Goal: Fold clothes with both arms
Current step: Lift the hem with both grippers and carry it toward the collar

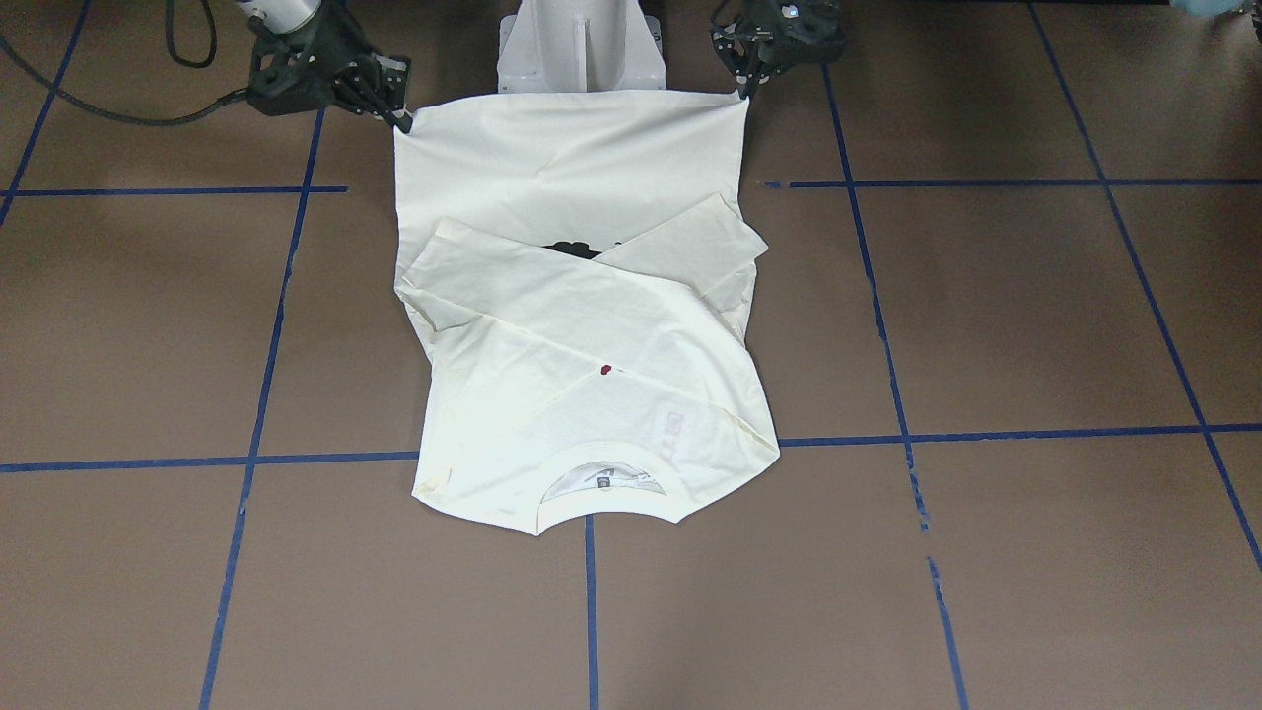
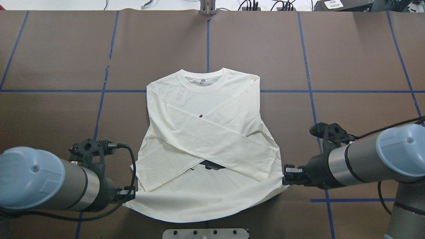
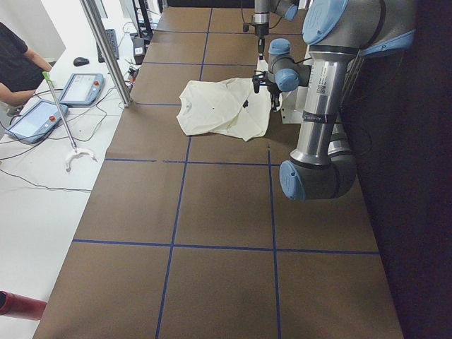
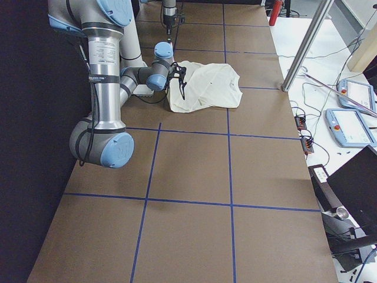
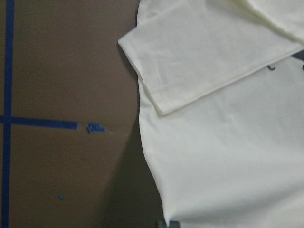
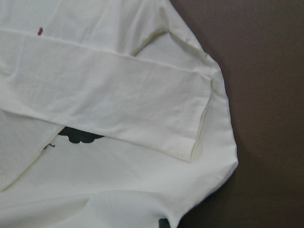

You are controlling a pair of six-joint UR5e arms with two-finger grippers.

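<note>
The cream shirt [image 2: 206, 132] lies print side up on the brown table, collar [image 2: 204, 74] away from me. Both long sleeves are crossed over the chest. Only a sliver of the black cat print [image 2: 212, 165] and a red speck [image 2: 200, 116] show. My left gripper [image 2: 127, 196] is shut on the hem's left corner. My right gripper [image 2: 286, 176] is shut on the hem's right corner. In the front-facing view the hem [image 1: 572, 96] is stretched taut between the left gripper [image 1: 744, 94] and the right gripper [image 1: 402, 123], raised a little off the table. The wrist views show the folded sleeve cuffs [image 5: 161, 107] [image 6: 190, 149].
The white pedestal base [image 1: 580, 44] stands right behind the raised hem. Blue tape lines [image 2: 207, 39] grid the table. A black cable [image 1: 118, 108] trails by the right arm. A metal post [image 3: 106, 53] and operator tablets [image 3: 81, 88] stand beyond the table's far edge.
</note>
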